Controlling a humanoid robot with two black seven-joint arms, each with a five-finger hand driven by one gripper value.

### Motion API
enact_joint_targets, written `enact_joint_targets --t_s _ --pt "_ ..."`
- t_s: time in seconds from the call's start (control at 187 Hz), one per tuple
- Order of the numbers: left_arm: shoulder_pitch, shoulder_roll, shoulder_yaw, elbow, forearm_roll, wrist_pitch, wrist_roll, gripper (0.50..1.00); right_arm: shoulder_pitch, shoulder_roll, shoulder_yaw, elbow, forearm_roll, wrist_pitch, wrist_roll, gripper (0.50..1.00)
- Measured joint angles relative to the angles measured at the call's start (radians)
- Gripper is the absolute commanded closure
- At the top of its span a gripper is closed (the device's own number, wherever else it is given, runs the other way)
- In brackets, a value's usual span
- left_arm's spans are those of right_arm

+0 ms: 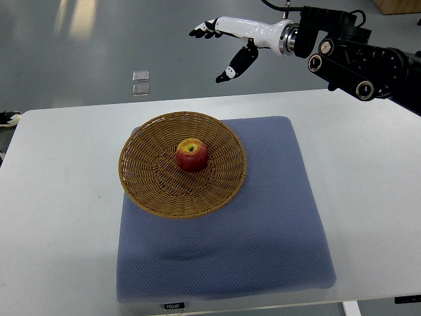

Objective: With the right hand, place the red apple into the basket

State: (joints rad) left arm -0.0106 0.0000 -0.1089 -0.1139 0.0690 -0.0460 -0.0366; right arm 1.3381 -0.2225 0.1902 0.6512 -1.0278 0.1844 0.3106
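Nearest the camera, a blue cushion (263, 237) is lying on the white tabletop (59, 230), its front edge reaching almost to the tabletop's near edge. On the cushion's far left part a shallow wicker basket (148, 191) is sitting, its left rim hanging slightly past the cushion's left edge. The red apple (192, 155) is resting inside the basket, near the middle of the bowl and a little toward the far side, stem end facing up.

So the placing itself looks done, and the step in hand appears to be clearing away. Past the tabletop's far edge, near its middle, the right robot hand (227, 49) is hovering over the floor with its fingers (205, 29) spread wide and holding nothing, well apart from the basket. The thumb is pointing down toward the tabletop.

To finish well, the arm should be travelling high and away from the basket's far rim, since a brush there could tip the light basket on the soft cushion and roll the apple out. The fingers are best kept loose and open.

At the tabletop's far left edge, a small white and black shape (9, 119) is showing; what it is cannot be told.
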Motion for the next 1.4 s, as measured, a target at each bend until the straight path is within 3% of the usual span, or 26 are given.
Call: enact_joint_targets --t_s 0.513,0.909,1.4 --pt "0.0 0.0 0.0 -0.001 0.0 0.0 0.0 0.5 -0.326 -0.002 0.469 -0.076 0.653 -0.017 0.006 0.583" --pt "0.0 0.0 0.0 0.0 0.0 0.0 0.0 0.5 -0.458 0.029 0.566 -0.076 1.033 -0.039 0.001 0.583" --pt "0.0 0.0 0.0 -0.001 0.0 0.0 0.0 0.5 -0.529 0.09 0.56 -0.075 1.072 -0.05 0.007 0.576"
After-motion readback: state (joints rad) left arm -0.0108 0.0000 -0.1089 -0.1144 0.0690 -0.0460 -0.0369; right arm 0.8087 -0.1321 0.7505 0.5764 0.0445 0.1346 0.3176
